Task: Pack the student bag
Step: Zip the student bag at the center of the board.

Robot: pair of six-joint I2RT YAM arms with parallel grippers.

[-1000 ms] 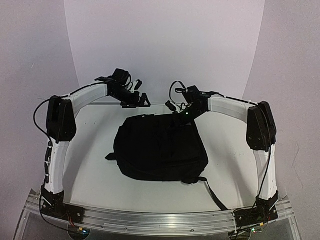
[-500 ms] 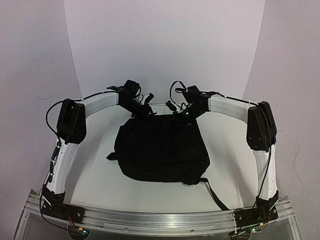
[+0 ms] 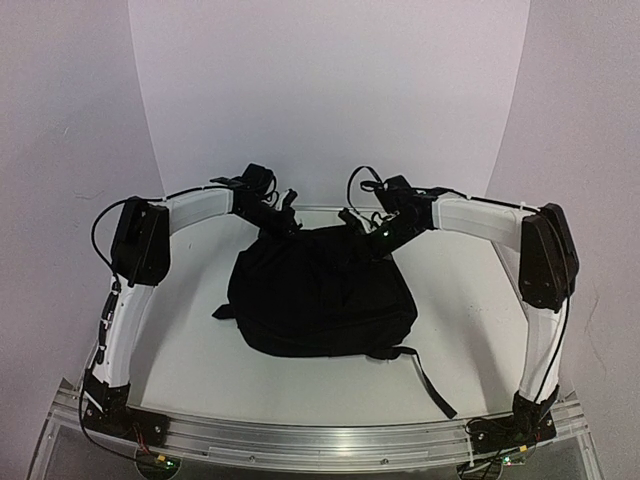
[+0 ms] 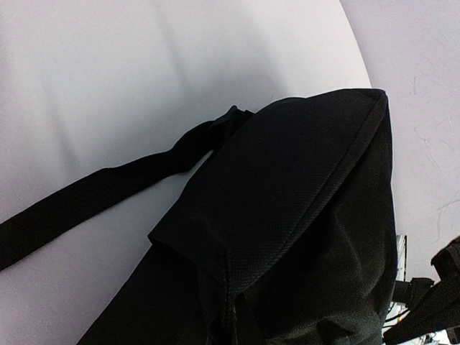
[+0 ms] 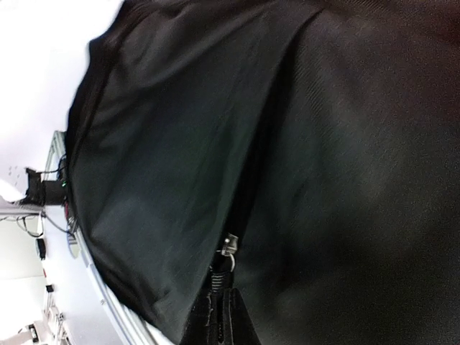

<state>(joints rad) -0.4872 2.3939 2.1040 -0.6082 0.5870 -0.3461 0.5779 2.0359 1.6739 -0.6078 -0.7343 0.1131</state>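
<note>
The student bag [image 3: 320, 295] is a large black fabric backpack lying in the middle of the white table [image 3: 180, 330]. My left gripper [image 3: 284, 222] sits at the bag's far left top edge, shut on a pinch of its black fabric along a seam [image 4: 231, 305]. My right gripper [image 3: 372, 232] is at the far right top edge. In the right wrist view it is shut on the black zipper pull [image 5: 221, 309], just below the metal zipper slider [image 5: 228, 246]. Dark fabric hides the fingers of the left gripper.
A black webbing strap [image 3: 432, 383] trails from the bag's near right corner toward the aluminium rail [image 3: 320, 436] at the table's front edge. Another strap [image 4: 86, 198] lies flat on the table on the bag's left side. A white curved backdrop stands behind.
My left arm swung right to the bag's far left edge and its jaws closed on the fabric. The right arm shifted slightly right, and the bag's far edge bunched up a little.
</note>
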